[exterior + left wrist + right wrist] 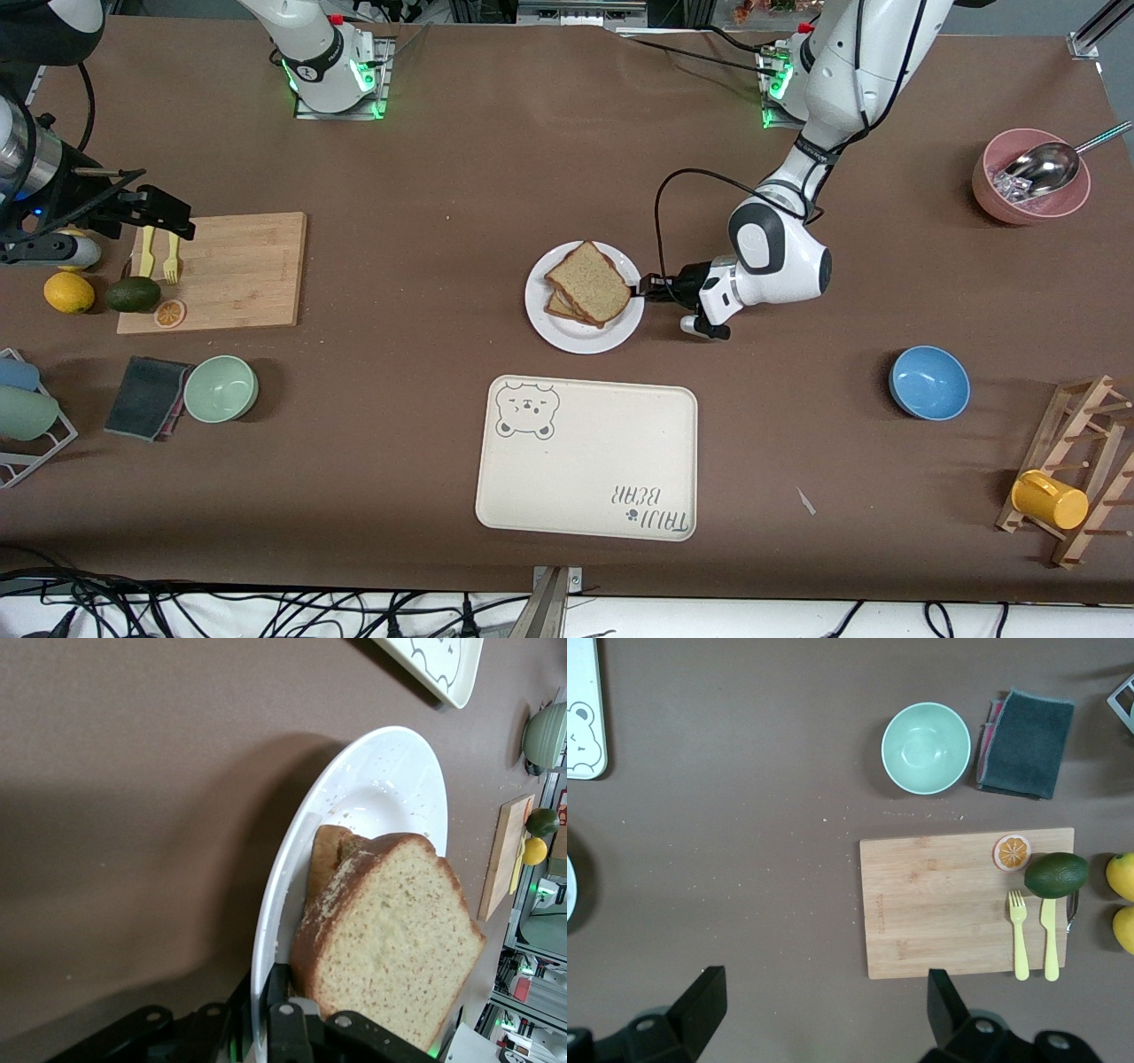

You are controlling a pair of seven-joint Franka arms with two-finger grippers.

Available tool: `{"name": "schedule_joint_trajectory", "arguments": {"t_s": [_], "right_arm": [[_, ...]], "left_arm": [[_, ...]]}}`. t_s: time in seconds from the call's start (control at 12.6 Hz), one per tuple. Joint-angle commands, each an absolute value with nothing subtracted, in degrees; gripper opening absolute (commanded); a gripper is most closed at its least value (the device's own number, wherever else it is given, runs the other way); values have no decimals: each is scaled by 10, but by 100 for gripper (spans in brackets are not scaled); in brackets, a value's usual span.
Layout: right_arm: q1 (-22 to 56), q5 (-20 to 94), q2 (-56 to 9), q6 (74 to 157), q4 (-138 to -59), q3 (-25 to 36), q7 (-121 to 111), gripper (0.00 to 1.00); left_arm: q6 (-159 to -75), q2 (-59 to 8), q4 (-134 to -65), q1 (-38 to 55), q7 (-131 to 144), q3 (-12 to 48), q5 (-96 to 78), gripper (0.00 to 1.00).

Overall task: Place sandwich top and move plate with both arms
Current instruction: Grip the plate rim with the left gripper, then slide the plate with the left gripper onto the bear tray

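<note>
Bear-print tray lies nearest the camera, bare, with the plate just above it at mid-table. Left gripper is down at the plate's edge on the left arm's side, clenched on the rim, as the left wrist view shows. Sandwich top already rests on the lower slice on the plate, slightly askew. Right gripper hangs with fingers spread wide over bare table beside the cutting board, near the right arm's end. Judging from this, the bread is placed and the move remains. To do it well, the right gripper should take the free rim, then both lift level and slowly so the stack does not slide.
</note>
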State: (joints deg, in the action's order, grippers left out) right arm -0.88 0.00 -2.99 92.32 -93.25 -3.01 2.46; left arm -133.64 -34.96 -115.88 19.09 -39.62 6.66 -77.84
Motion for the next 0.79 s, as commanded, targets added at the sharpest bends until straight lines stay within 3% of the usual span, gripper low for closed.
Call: {"name": "schedule_joint_trajectory", "arguments": {"t_s": [0.0,0.71], "right_arm": [[-13,3,-22,924,-940,-33,23,100],[-14,3,-24,924,-941,-32,18,100]], "left_arm": [[-1334,-355,-1147,194,-409,62,-835,0],[-1239,-310,-1108,152,-400,58,-912,0]]}}
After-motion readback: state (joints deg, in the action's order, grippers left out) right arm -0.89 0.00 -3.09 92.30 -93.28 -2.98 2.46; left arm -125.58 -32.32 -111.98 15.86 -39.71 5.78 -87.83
